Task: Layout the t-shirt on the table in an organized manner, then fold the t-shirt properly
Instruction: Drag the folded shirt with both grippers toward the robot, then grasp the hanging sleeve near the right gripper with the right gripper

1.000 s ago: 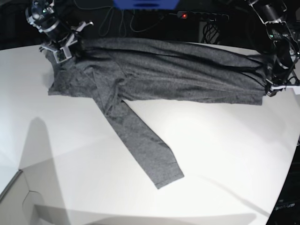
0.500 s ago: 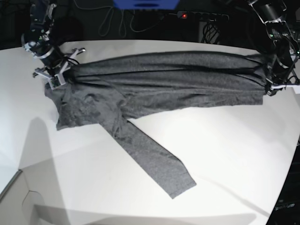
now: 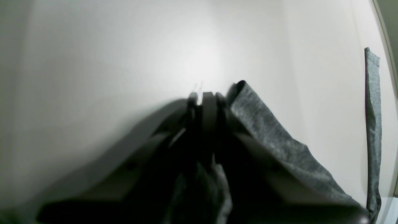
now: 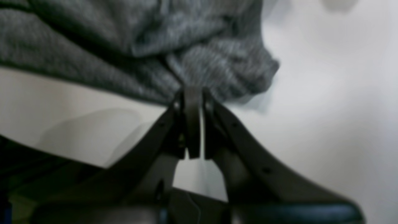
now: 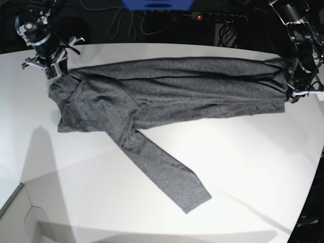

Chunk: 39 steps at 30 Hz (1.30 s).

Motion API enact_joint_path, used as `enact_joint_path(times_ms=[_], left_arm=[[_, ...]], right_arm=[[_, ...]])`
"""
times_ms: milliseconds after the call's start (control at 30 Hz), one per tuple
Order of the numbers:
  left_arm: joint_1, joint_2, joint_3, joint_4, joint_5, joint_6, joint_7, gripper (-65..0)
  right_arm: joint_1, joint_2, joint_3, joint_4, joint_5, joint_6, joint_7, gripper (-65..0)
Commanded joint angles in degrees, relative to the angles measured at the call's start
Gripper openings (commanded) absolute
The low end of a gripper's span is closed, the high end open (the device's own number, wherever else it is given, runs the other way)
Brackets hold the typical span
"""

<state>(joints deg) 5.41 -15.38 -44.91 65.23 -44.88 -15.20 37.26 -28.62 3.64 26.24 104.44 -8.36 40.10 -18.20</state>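
The dark grey t-shirt [image 5: 172, 88] is stretched across the far half of the white table [image 5: 243, 167], with one long sleeve [image 5: 162, 167] trailing toward the front. My right gripper [image 5: 54, 71], at the left of the base view, is shut and empty above the shirt's left end; the right wrist view shows grey knit [image 4: 192, 62] on the table beyond my closed fingertips [image 4: 193, 93]. My left gripper [image 5: 293, 95], at the right of the base view, is shut on the shirt's right end; the left wrist view shows cloth [image 3: 267, 130] beside the closed fingers [image 3: 207, 99].
Black cables and a power strip with a red light [image 5: 198, 16] lie behind the table's far edge. A blue object [image 5: 157, 4] sits at the top. A pale angular panel [image 5: 20, 217] stands at the front left corner. The table's curved edge runs down the right.
My right gripper has moved left and back away from the shirt's end. The trailing sleeve has settled slightly. My left gripper has held still.
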Motion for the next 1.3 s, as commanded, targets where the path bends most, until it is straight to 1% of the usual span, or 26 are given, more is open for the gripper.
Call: enact_joint_path(times_ms=[0,167,267,300,400,467,533,600,700,800,933,1033,1267], left_arm=[[0.3,-0.6,-0.1,0.2,1.0,0.6,0.9,-64.9],[0.4,-0.5,-0.1,0.2,1.0,0.6,1.4,-64.9],[0.5,-0.5,0.1,0.2,1.0,0.6,1.5,-64.9],[0.6,-0.5,0.2,0.1,1.0,0.6,1.5,-64.9],[1.3,-0.5,0.3,0.1,1.0,0.6,1.5,-64.2],[1.3,0.2,0.3,0.1,1.0,0.6,1.6,-61.0],[1.3,0.5,0.3,0.1,1.0,0.6,1.6,-56.6],[1.8,0.6,0.3,0.2,1.0,0.7,1.6,-51.8],[2.1,0.7,0.3,0.4,1.0,0.7,1.6,-45.5],[2.9,0.7,0.2,0.8,1.0,0.7,1.6,-42.3],[3.2,0.7,-0.1,0.9,0.6,0.7,1.6,-42.3],[3.2,0.6,-0.2,0.9,0.6,0.7,1.6,-42.2],[3.2,0.6,-0.2,0.9,0.6,0.7,1.6,-42.2]], right_arm=[[-0.4,0.4,0.4,1.2,0.8,-0.1,1.4,-65.0],[0.2,0.1,0.1,4.8,0.8,-0.1,1.4,-65.0],[4.3,-0.3,-0.2,6.1,0.8,-0.1,0.9,-65.0],[6.0,-1.0,-0.2,6.0,0.8,-0.1,-0.1,-63.2],[12.8,-1.7,-0.3,5.8,0.8,-0.1,-6.7,-52.2],[17.2,-1.7,-2.2,5.8,0.8,-0.1,-11.9,-44.1],[21.1,-1.8,-4.0,5.8,0.8,-0.1,-16.1,-38.0],[24.3,-1.8,-7.0,5.8,0.8,-0.1,-19.0,-34.6],[28.2,-1.8,-12.6,3.9,0.7,-0.1,-21.5,-33.7],[32.1,-1.8,-17.6,-0.9,0.7,-0.1,-22.1,-33.7],[37.1,-1.8,-22.7,-10.2,0.7,-0.1,-21.6,-33.5],[41.1,-1.9,-24.2,-17.4,0.8,-0.1,-21.3,-33.5],[46.6,-2.0,-24.4,-31.1,0.8,-0.1,-13.4,-33.5]])
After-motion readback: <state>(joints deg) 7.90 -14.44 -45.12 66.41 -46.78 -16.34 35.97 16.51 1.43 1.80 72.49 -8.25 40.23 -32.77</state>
